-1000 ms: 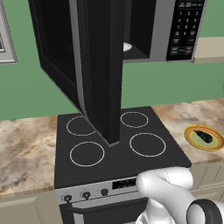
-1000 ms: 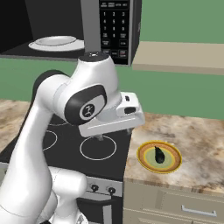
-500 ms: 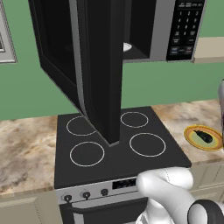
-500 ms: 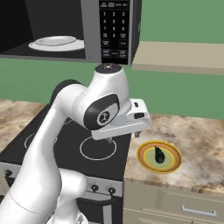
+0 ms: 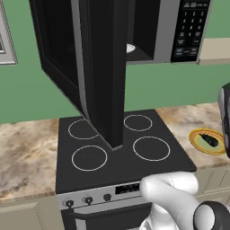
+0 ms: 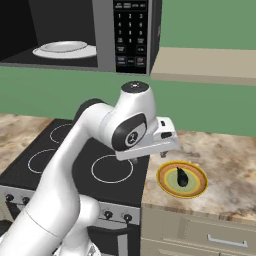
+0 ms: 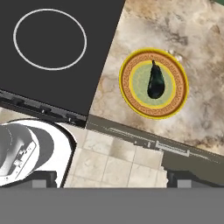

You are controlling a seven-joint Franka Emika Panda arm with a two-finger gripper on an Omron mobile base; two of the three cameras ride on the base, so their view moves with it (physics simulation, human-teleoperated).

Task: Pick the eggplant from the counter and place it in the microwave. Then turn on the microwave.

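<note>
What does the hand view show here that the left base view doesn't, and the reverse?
Hand view alone: floor tiles below the counter edge, and the ornate brown ring pattern on the plate, seen from above.

Left base view alone: the microwave with its door swung open over the stove, the keypad, and a white dish inside.

Both: the eggplant lying on the yellow-rimmed plate, the marbled counter, and the black stove top beside it.

1 eggplant (image 7: 155, 81), 2 plates (image 7: 154, 83) (image 6: 65, 50), 1 microwave (image 6: 95, 35), 4 burner rings (image 5: 152, 148).
</note>
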